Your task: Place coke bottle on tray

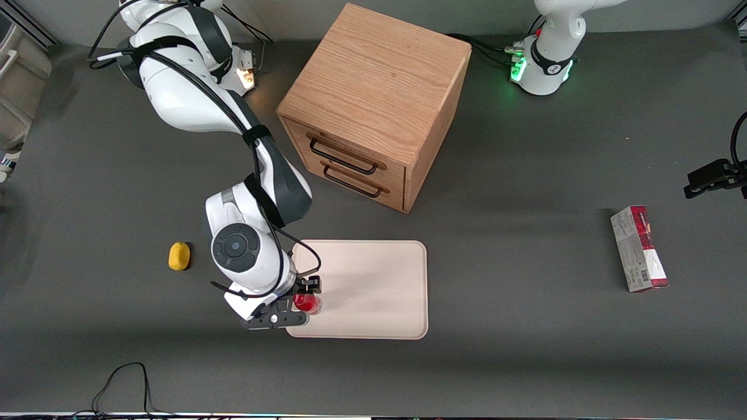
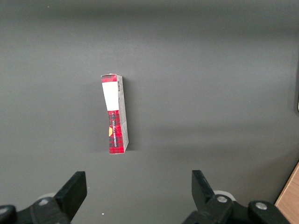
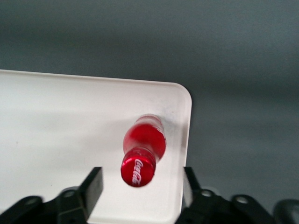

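Hovering over the tray's corner nearest the front camera on the working arm's side, your right arm's tool (image 1: 307, 300) sits directly above the small shiny red coke bottle (image 3: 144, 148) with its red cap and white script. Wrist view shows the fingers (image 3: 92, 186) spread, one on each side of the bottle, neither pad touching it. The cap faces the wrist camera, so the bottle stands upright or close to it.

Bottle position: on the large flat cream-white rectangular tray (image 1: 373, 280) with rounded corners and low rim, near that rounded corner (image 3: 180, 93), just inside the short edge. Front view shows only a red patch (image 1: 306, 302) between the tool's black parts.

Surroundings on the dark grey bench (image 1: 525, 361):
- Yellow oval lump (image 1: 179, 256), beside the tray toward the working arm's end, apart from it.
- Light oak wooden drawer cabinet (image 1: 373, 105), two dark handles on its drawer fronts, farther from the front camera than the tray; both drawers look closed.
- Red-and-grey rectangular carton (image 1: 638, 248) lying flat toward the parked arm's end, well apart from the tray; the parked arm's wrist view shows it too (image 2: 115, 114).
- Black cable loop (image 1: 125, 382) at the bench edge closest to the front camera.
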You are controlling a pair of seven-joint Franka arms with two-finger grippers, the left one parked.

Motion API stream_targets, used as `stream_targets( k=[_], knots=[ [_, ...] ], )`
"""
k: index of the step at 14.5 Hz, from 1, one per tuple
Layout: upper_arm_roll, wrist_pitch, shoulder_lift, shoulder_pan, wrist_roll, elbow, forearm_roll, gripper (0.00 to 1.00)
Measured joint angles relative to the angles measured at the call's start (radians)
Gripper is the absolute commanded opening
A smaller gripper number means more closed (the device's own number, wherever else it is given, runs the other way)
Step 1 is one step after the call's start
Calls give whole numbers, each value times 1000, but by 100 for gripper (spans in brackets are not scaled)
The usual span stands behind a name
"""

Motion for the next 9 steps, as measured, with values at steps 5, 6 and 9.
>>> stream_targets(
  k=[5, 6, 9],
  knots=[
    [0, -286, -164, 0, 0, 24, 0, 100],
    [0, -351, -209, 0, 1, 25, 0, 100],
    [-1, -523, -326, 0, 1, 24, 0, 100]
  ],
)
